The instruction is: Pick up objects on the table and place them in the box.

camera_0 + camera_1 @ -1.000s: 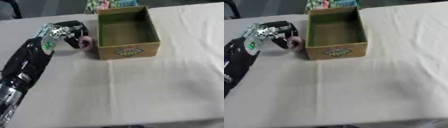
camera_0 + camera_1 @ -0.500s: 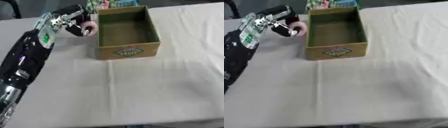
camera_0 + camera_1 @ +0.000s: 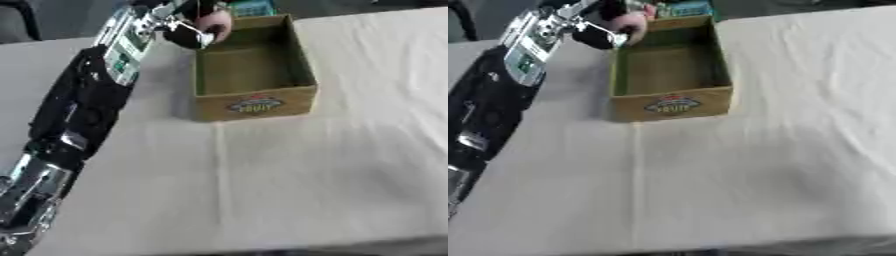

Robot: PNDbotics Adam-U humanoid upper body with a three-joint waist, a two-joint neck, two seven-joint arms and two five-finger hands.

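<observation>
An open cardboard box with a fruit label on its front stands on the white tablecloth at the top middle. Its inside looks bare. My left hand is raised over the box's far left corner, fingers curled round a small pink object. The arm stretches from the lower left up to that corner. The same pink object shows at the box's left rim in the right eye view. My right hand is in neither view.
Behind the box lies a colourful teal package at the table's far edge. A dark chair stands at the top left beyond the table. White cloth covers the wide area in front of and right of the box.
My left hand has lifted the pink object from the table left of the box and carried it up and forward to the box's far left corner.
</observation>
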